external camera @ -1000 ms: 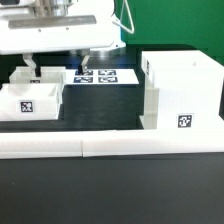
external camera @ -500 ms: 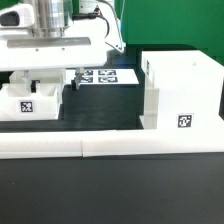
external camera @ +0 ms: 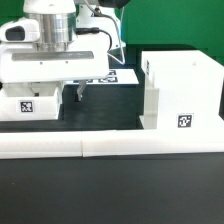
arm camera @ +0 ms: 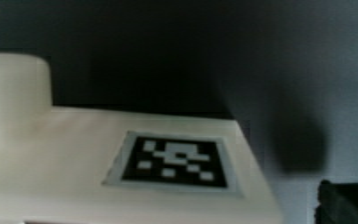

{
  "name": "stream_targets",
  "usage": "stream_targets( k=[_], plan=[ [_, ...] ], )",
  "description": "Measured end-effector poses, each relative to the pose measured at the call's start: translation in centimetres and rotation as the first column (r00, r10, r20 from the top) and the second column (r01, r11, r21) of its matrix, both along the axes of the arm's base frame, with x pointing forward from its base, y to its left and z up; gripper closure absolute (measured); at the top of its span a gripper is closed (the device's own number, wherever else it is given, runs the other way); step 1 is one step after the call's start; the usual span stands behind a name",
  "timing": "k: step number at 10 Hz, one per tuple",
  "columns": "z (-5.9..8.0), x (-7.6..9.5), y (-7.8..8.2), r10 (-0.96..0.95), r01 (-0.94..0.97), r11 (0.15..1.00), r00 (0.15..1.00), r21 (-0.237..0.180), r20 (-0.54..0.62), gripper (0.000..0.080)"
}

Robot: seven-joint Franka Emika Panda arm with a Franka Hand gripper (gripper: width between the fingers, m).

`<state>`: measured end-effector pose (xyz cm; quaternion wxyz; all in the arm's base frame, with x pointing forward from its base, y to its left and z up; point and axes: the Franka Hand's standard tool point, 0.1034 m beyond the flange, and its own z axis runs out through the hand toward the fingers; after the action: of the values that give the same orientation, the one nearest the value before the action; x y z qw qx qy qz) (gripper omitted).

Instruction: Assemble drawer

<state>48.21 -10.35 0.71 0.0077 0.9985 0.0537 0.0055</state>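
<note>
Black table point(external camera: 105, 112), tray point(external camera: 28, 105) beneath hand point(external camera: 52, 90).

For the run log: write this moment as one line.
gripper: open | position: at small tray, exterior view's left, contact unclear | casing: upright, exterior view's right, apart from small tray

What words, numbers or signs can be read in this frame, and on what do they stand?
No words, brands or numbers can be read.
On the box casing: a black-and-white square tag, a pattern only, no text.
On the tray: at least two such tags.
On the marker board: several such tags, partly hidden.
</note>
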Motion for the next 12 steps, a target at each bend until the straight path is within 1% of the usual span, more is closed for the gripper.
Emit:
stream_targets(
  k=[2, 3, 4, 6, 7, 8, 9, 12],
  plan=[
    [-0.06, 0.04, 0.46, -0.021, 0.021, 1.000, 1.000, 0.001, 0.003, 0.0150],
    [-0.06, 0.06, 0.57, -0.020, 0.020, 1.000, 1.000, 0.001, 0.002, 0.0284],
    [-0.06, 0.06, 0.55, -0.019, 0.019, 1.000, 1.000, 0.001, 0.002, 0.0284],
    [-0.06, 0.06, 0.55, -0.019, 0.019, 1.000, 1.000, 0.001, 0.002, 0.0559],
    [-0.06, 0.06, 0.54, -0.019, 0.019, 1.000, 1.000, 0.001, 0.002, 0.0559],
    [-0.05, 0.07, 0.54, -0.019, 0.019, 1.000, 1.000, 0.001, 0.003, 0.0735],
    [-0.05, 0.07, 0.54, -0.019, 0.019, 1.000, 1.000, 0.001, 0.003, 0.0758],
    [-0.05, 0.07, 0.54, -0.019, 0.019, 1.000, 1.000, 0.001, 0.003, 0.0758]
  ],
)
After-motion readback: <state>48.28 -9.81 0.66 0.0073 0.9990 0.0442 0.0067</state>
